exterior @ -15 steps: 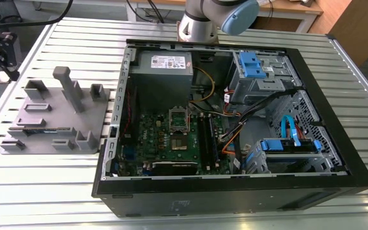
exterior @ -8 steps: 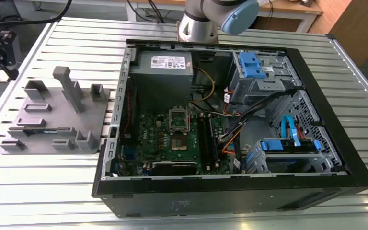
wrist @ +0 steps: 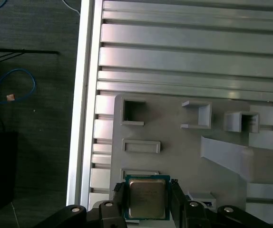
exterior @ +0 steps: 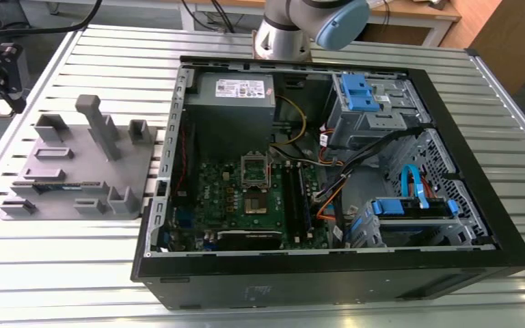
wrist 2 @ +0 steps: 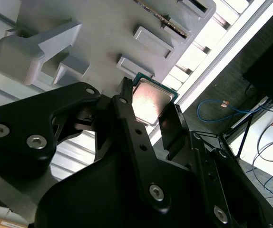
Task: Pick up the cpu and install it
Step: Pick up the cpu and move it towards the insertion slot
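Tool (wrist: pixel 147 192) was clamped on the cpu (wrist: pixel 147 200) by two opposite edges, at the edge of the grey fixture plate (wrist: pixel 174 137). Pickup looked done. Install was left: the motherboard socket (exterior: pixel 255 171), at 3 o'clock from the plate in the exterior view, looked unfilled.

Grey fixture plate (exterior: pixel 66 160) with upright posts and pockets, flat on a slatted metal table (exterior: pixel 80 273); green memory stick (exterior: pixel 57 184) lying in one slot. Just beside it, toward the exterior view's right, an open black computer case (exterior: pixel 335 280) holding a green motherboard (exterior: pixel 235 198), grey power supply (exterior: pixel 235 96), blue drive brackets (exterior: pixel 358 92) and loose cables (exterior: pixel 372 147).
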